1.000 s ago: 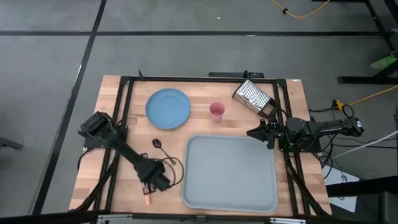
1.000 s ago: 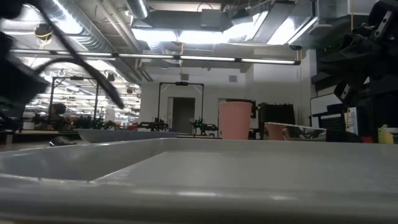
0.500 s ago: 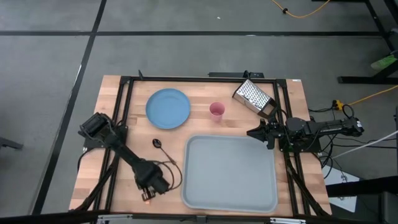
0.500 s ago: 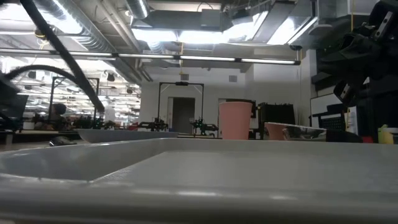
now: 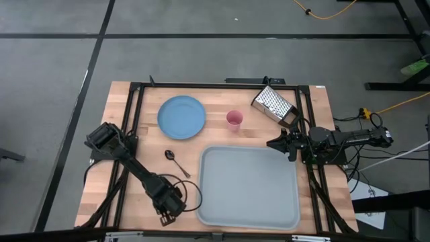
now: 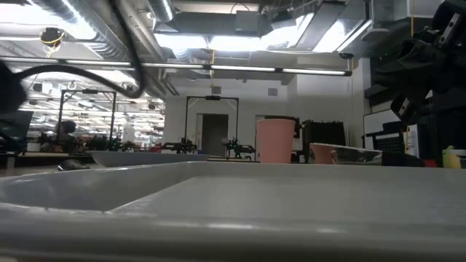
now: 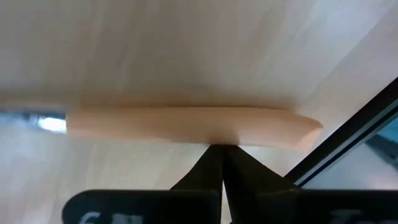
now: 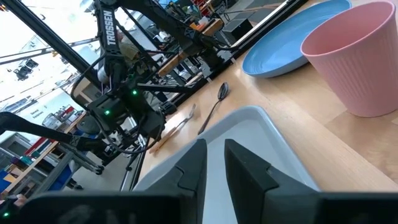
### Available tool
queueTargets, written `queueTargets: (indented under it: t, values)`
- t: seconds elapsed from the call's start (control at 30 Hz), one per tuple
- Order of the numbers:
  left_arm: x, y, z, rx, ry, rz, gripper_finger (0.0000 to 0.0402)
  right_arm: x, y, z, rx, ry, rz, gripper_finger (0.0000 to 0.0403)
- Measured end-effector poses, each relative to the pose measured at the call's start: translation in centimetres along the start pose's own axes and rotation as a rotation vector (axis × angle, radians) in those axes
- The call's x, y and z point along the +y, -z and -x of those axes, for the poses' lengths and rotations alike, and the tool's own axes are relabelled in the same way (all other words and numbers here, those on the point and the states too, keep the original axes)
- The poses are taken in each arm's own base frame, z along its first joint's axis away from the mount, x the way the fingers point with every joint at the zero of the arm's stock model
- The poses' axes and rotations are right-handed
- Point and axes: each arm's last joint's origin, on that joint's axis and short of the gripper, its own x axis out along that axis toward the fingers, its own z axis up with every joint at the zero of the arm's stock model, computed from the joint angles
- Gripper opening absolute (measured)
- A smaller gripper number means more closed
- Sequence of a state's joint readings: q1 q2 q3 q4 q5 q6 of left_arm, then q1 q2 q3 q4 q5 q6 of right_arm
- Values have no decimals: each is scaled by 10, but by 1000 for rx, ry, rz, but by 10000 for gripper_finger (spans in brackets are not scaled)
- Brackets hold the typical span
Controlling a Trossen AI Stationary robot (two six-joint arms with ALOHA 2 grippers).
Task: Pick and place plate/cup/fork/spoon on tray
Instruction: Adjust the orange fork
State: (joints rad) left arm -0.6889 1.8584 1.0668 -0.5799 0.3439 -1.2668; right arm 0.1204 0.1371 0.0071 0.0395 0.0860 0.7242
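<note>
Left tool (image 5: 167, 214): shut, holding nothing, at the fork's orange handle, at the worktop's (image 5: 222, 138) 7 o'clock corner.
Right tool (image 5: 274, 143): fingers slightly apart, holding nothing, at 3 o'clock beside the tray (image 5: 248, 188) (rim just below it).
Spoon (image 5: 176, 161): at 9 o'clock of the tray.
Plate (image 5: 181, 117): 11 o'clock.
Cup (image 5: 234, 119): upright, 12 o'clock.

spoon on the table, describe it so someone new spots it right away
Start at the grey tray on the wooden table. Off the tray's upper left corner, below the blue plate, lies the spoon. It is small, dark and all metal, with an oval bowl and thin handle, unlike the orange-handled fork at the left gripper.
</note>
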Motion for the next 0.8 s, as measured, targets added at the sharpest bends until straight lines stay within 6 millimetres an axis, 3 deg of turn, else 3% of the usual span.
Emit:
queueTargets:
  t: [0.57,0.8]
  values:
    - [10,-42,16,-119,39,-88,0,0,0,0,0,0,1,61]
    - [14,-45,29,-124,34,-70,0,0,0,0,3,-3,2,61]
